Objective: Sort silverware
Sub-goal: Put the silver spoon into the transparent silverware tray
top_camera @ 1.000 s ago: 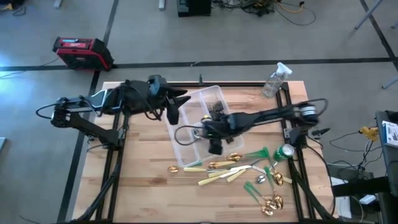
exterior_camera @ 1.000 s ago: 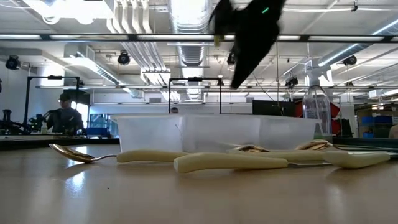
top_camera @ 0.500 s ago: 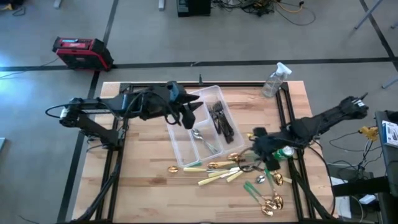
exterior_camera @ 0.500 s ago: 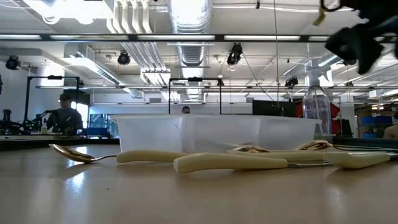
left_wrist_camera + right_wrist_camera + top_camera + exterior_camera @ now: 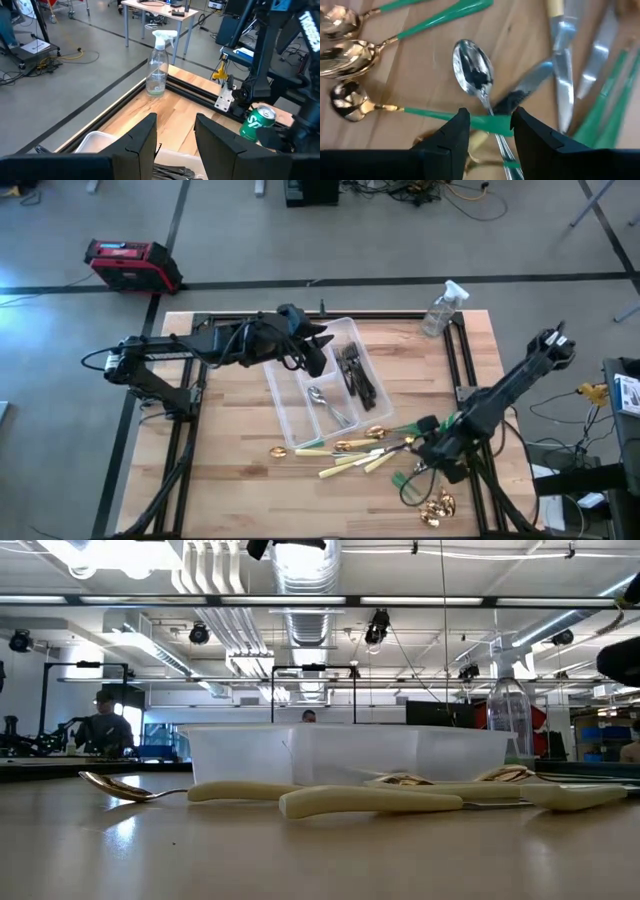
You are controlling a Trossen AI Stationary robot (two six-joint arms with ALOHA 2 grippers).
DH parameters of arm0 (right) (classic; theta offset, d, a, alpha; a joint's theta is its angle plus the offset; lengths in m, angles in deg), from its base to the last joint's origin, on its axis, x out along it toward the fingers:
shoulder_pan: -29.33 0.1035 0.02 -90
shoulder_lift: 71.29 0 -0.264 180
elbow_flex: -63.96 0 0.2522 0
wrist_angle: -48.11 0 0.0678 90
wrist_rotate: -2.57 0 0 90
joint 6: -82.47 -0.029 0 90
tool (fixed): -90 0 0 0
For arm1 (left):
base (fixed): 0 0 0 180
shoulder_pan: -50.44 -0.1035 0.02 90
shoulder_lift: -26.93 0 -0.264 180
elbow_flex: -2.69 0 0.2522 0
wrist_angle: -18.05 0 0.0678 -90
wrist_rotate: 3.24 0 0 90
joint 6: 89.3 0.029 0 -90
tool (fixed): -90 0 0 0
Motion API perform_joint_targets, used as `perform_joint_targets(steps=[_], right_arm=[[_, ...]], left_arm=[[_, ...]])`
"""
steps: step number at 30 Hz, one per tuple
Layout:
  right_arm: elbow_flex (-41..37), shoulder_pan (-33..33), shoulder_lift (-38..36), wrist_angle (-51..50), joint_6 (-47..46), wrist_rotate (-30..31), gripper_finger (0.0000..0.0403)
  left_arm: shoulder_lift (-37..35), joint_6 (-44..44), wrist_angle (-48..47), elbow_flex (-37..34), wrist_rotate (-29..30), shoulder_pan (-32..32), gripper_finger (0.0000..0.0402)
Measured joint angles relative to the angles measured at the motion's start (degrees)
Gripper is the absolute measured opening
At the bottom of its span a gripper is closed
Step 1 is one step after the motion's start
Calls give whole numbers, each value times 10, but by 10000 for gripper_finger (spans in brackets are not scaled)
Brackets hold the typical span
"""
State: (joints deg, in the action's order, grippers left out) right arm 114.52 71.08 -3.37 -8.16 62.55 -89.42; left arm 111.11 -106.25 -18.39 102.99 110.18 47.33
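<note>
A clear bin (image 5: 318, 388) stands mid-table with dark forks (image 5: 358, 375) and silver spoons (image 5: 326, 404) inside. Near and right of it, loose silverware lies flat on the wood: cream-handled knives (image 5: 345, 465), green-handled pieces (image 5: 408, 482) and gold spoons (image 5: 437, 508). My right gripper (image 5: 432, 452) hangs open over this pile. In its wrist view, my right gripper (image 5: 490, 132) has one finger on each side of a silver spoon's handle (image 5: 487, 102) and a green handle (image 5: 445, 116) crossing it. My left gripper (image 5: 312, 348) hovers open above the bin's far end.
A clear spray bottle (image 5: 442, 308) stands at the far right corner. A green can (image 5: 260, 122) stands by the right edge, close to the right arm. One gold spoon (image 5: 278, 451) lies alone, left of the pile. Bare wood lies left of the bin.
My right gripper has swung from above the bin toward the table's right and near edge, then dropped low over the loose silverware. My left gripper has moved toward the table's right, over the bin's far end.
</note>
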Motion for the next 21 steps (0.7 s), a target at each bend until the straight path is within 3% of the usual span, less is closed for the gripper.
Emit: perform_joint_targets(steps=[10,21], right_arm=[[0,10,125,57,11,0,94],[0,10,147,81,-8,17,76]], left_arm=[[-2,24,9,0,0,-10,119],[32,167,86,0,0,-42,119]])
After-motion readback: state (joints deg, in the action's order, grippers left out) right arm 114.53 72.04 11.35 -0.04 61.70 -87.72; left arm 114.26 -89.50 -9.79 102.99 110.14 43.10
